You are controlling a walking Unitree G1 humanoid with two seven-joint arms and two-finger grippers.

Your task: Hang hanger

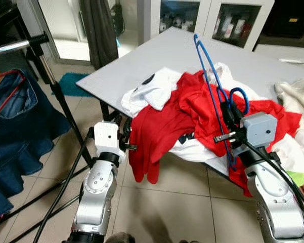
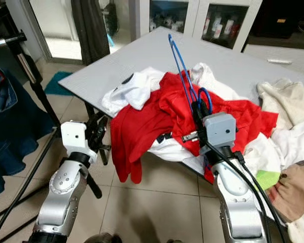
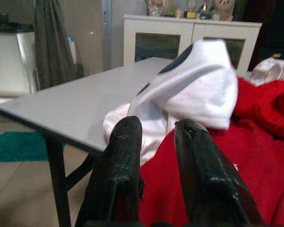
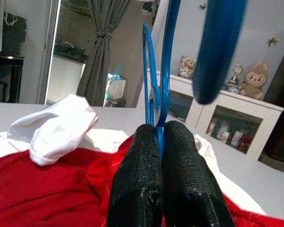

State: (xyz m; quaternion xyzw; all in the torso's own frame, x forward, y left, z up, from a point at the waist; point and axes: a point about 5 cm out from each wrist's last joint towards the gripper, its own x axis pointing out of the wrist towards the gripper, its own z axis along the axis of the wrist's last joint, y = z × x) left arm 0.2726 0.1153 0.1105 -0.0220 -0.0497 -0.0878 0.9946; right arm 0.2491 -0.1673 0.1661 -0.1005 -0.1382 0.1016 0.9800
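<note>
A lived-in home room: tiled floor (image 1: 157,202), a grey table (image 1: 157,55) heaped with laundry, white glass-door cabinets (image 1: 212,17) along the far wall. Plush toys and figurines (image 4: 251,80) sit on the cabinet top, a dark curtain (image 1: 100,30) hangs by a doorway, and a denim garment (image 1: 15,126) hangs off a clothes rack (image 1: 20,45).

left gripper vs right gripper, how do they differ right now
The right gripper has its jaws shut on the blue hanger, raised above the red garment. The left gripper has its jaws apart and holds nothing, low by the table edge. Both have two black fingers.
</note>
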